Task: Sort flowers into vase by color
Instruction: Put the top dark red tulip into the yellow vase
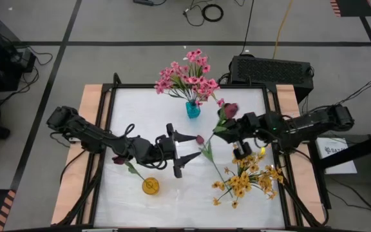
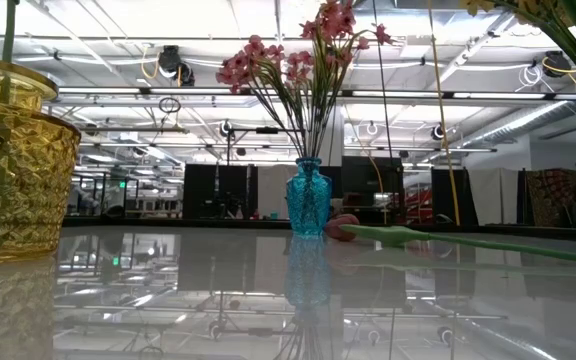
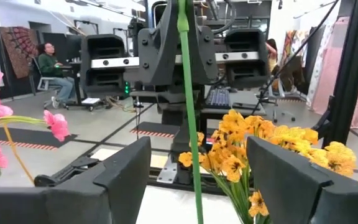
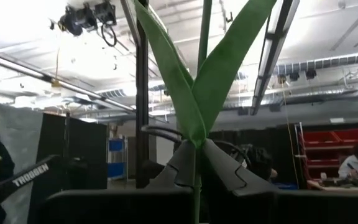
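High view shows my left pincer (image 1: 181,154) spread wide over mid-bench, gripping nothing; a tulip (image 1: 205,147) lies on the white bench (image 1: 153,109) just beside its fingertips, and the green stem held by my right pincer runs up between my fingers (image 3: 114,180) in the left wrist view. My right pincer (image 1: 226,129) is clamped on a second tulip stem (image 4: 199,124), bud near the blue vase (image 1: 192,109). I count three vases: blue holding pink flowers (image 1: 187,74), a yellow vase (image 1: 150,186) holding one dark tulip (image 1: 122,161), and a third, hidden by its yellow flowers (image 1: 247,180).
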Controlling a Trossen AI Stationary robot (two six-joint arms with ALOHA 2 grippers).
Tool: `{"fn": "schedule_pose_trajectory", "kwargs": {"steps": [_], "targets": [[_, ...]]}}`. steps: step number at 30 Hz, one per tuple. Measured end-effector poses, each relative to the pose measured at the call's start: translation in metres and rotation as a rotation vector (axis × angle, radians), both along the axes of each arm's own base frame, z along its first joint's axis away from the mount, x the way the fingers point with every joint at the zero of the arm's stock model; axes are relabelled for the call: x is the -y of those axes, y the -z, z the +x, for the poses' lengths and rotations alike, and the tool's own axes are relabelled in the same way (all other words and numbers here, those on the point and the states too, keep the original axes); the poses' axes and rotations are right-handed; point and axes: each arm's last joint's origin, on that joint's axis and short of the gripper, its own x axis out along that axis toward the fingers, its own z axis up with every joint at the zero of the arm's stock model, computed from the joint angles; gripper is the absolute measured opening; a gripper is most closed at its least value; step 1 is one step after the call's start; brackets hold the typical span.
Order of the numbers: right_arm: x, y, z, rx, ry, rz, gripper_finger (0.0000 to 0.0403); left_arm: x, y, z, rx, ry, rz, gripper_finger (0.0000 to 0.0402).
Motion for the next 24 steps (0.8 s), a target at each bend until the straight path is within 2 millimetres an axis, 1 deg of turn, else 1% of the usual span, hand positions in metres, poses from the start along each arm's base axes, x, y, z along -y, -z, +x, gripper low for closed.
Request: {"fn": "schedule_pose_trajectory", "kwargs": {"steps": [4,8,16,19,24], "targets": [[-0.003,-0.002,0.018,-0.007,0.009,-0.016,0.0002,0.001,0.000,0.000,0.001,0.004,-0.020,0.0278],[-0.004,-0.005,0.031,-0.009,0.005,-0.017,0.0002,0.000,0.002,0.000,-0.019,-0.019,-0.019,0.0278],[-0.010,-0.009,0.041,0.004,0.010,-0.052,0.0002,-0.003,0.005,0.001,-0.039,-0.031,-0.034,0.0274],[-0.011,-0.009,0.040,0.011,0.016,-0.064,0.0002,-0.004,0.005,0.002,-0.038,-0.007,-0.032,0.0253],[-0.010,-0.009,0.040,0.012,0.019,-0.068,0.0002,-0.004,0.005,0.003,-0.040,0.055,-0.026,0.0188]]}}
